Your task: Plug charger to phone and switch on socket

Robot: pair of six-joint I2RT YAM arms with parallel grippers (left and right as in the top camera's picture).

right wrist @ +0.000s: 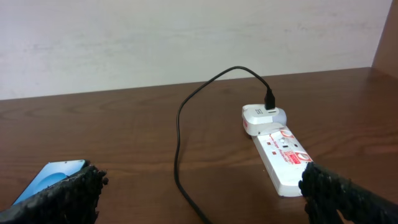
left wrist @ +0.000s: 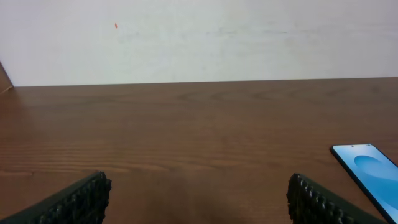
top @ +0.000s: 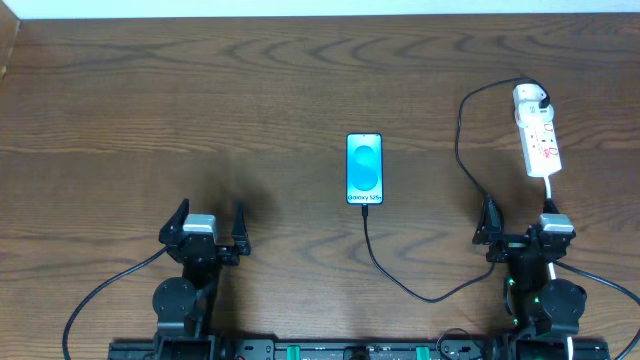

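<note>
The phone [top: 364,168] lies flat mid-table with a bright blue screen; it also shows in the left wrist view [left wrist: 368,170] and the right wrist view [right wrist: 53,175]. The thin black charger cable [top: 400,278] runs from the phone's near end, loops right and up to an adapter on the far end of the white socket strip [top: 538,134]. In the right wrist view the cable [right wrist: 180,134] meets a white adapter [right wrist: 262,117] on the strip [right wrist: 283,157]. My left gripper [top: 205,228] is open and empty at the near left. My right gripper [top: 520,230] is open and empty, just short of the strip.
The wooden table [top: 200,110] stretches to a pale wall at the back. The strip's thick white cord [top: 551,190] runs down toward my right arm. A table edge shows at the far left corner [top: 8,50].
</note>
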